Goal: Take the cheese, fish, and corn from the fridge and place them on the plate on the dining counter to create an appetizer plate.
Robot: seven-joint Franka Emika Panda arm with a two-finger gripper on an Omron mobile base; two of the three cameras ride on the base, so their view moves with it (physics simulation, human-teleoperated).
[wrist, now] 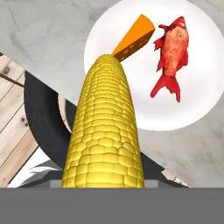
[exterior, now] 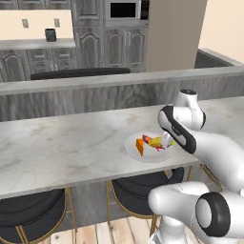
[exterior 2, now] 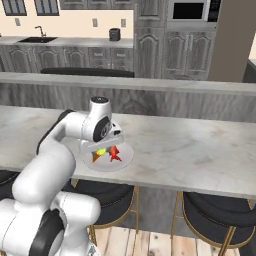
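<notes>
Three foods are gathered at the plate (exterior: 153, 153) on the dining counter's marbled surface (exterior: 66, 147). The cheese (wrist: 133, 38), an orange wedge, lies on the plate, and the red-orange fish (wrist: 171, 52) lies on the plate just beside it, apart from the wedge, its forked tail pointing toward the near edge of the surface. The corn (wrist: 104, 131) is held above the near part of the plate: in the hand view the yellow cob runs up from the bottom edge, its far end over the plate's rim and overlapping the cheese. The fingers (exterior 2: 101, 149) are closed on the corn, though their tips are hidden behind the cob; the right base view shows the yellow cob under the hand, just over the plate.

In the left base view the plate sits near the front edge of the surface, toward its right end, with the white arm bent over it. Black stools with gold legs (exterior: 138, 193) stand under the near edge. A grey wood-grain raised back (exterior: 95, 97) runs along the far side of the surface. Well beyond it stand dark cabinets, a built-in microwave (exterior 2: 189, 11) and a far counter with a sink (exterior 2: 36, 39).
</notes>
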